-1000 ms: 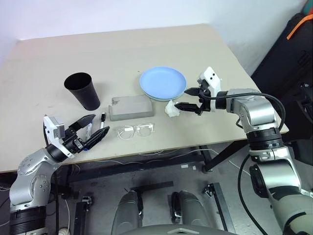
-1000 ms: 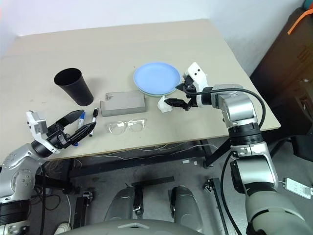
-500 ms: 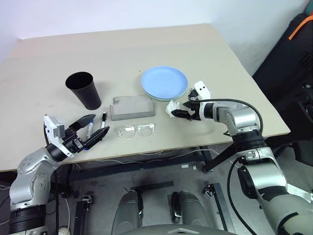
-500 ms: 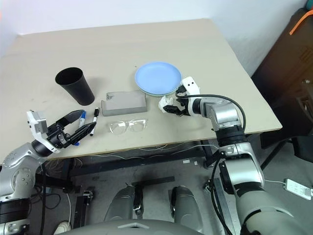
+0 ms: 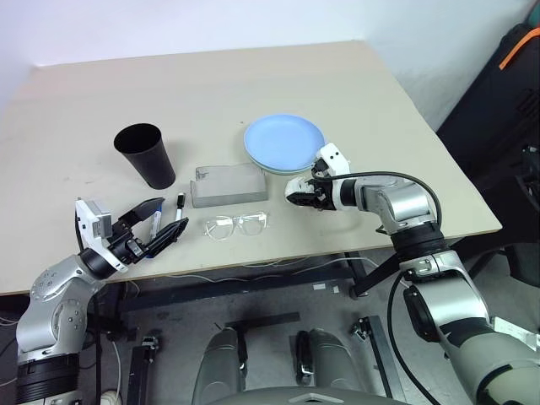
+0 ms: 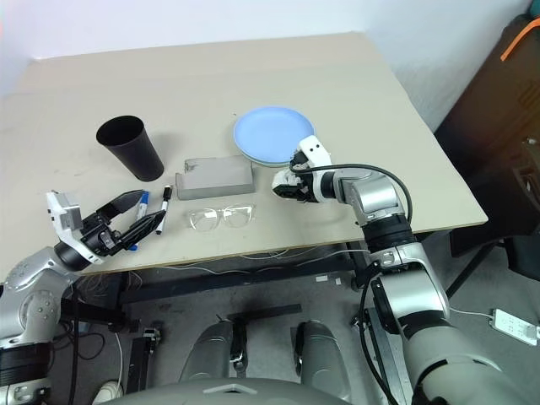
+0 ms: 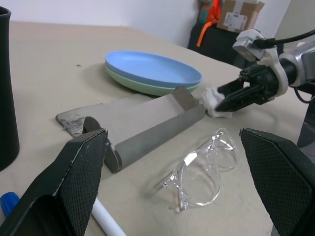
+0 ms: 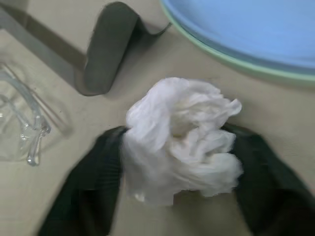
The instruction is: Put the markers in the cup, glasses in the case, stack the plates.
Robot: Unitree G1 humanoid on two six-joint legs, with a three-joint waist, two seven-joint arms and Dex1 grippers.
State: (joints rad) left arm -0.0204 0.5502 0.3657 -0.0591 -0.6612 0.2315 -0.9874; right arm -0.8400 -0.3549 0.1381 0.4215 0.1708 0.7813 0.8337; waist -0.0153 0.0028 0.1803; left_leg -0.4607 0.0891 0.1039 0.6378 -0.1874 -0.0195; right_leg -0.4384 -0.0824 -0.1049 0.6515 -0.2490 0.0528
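The light blue plate (image 5: 283, 137) sits stacked on the mint green plate (image 7: 142, 87) at the table's middle right. My right gripper (image 5: 297, 192) is just in front of them, closing on a crumpled white tissue (image 8: 182, 132). The grey case (image 5: 226, 185) lies to the left of the tissue, and the clear glasses (image 5: 236, 225) lie in front of the case. The black cup (image 5: 145, 156) stands upright further left. Two markers, one blue-capped (image 6: 140, 202) and one black-capped (image 6: 165, 199), lie near the front edge. My left gripper (image 5: 175, 213) hovers open over them, holding nothing.
The table's front edge (image 5: 253, 263) runs just in front of the glasses and markers. Bare tabletop (image 5: 211, 84) stretches behind the cup and plates. Dark equipment (image 5: 498, 101) stands beyond the table's right side.
My right gripper came down and to the left onto the tissue and its fingers drew in around it. The left arm stayed still.
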